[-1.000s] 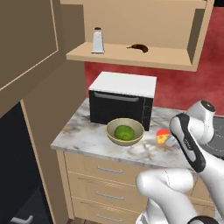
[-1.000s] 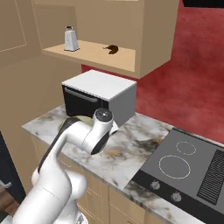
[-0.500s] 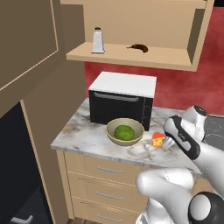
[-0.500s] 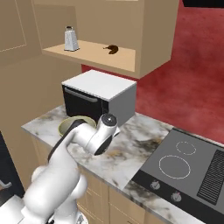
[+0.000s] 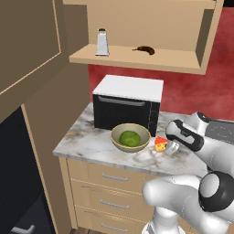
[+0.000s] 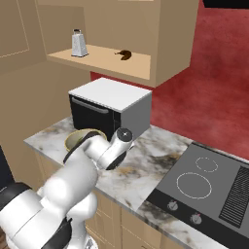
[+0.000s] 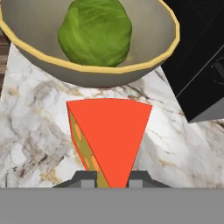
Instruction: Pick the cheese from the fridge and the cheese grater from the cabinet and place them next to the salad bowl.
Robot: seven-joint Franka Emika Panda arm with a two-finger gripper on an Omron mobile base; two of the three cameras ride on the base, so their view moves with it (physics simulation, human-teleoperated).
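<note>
Left base view: the gripper (image 5: 168,146) is low over the marble counter (image 5: 87,142), clamped on the cheese (image 5: 160,144), just right of the bowl (image 5: 130,137) with its lettuce (image 5: 130,138). The grater (image 5: 102,43) stands on the cabinet (image 5: 137,57) shelf.

Right base view: the arm hides the bowl's (image 6: 80,139) near side; the grater (image 6: 79,44) is up on the shelf.

Hand view: the red-faced cheese (image 7: 109,135) sits pinched between the fingertips (image 7: 85,178), the bowl (image 7: 92,65) just beyond, the microwave (image 7: 199,57) alongside.

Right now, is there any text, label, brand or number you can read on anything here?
None: no readable text on the microwave, cheese, bowl, grater or cabinet.
The stove knobs carry no legible markings; too small to tell.
</note>
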